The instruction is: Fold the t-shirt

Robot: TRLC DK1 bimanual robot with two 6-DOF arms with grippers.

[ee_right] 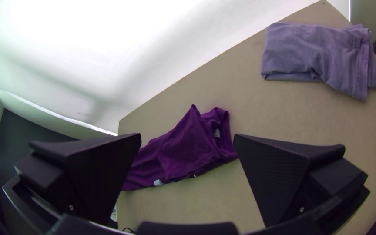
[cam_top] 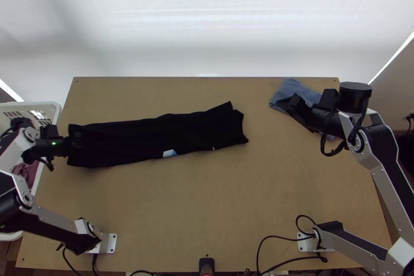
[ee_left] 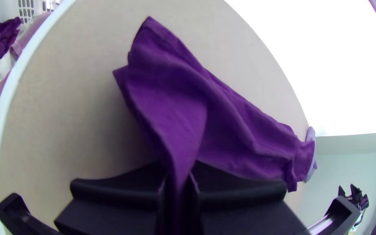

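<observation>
Looking down from my station, I see the dark t-shirt (cam_top: 150, 136) drawn into a long, narrow band on the table (cam_top: 207, 214), starting just beside the white laundry basket (cam_top: 52, 104) and running away from it. Its far end from the basket flares into a pointed corner, soft creases cross the cloth, and a pale patch (cam_top: 169, 153) shows along one long edge. My left gripper (cam_top: 68, 145) pinches the end nearest the basket. My right gripper (cam_top: 288, 105), well apart from the basket, has its fingers spread wide with nothing between.
</observation>
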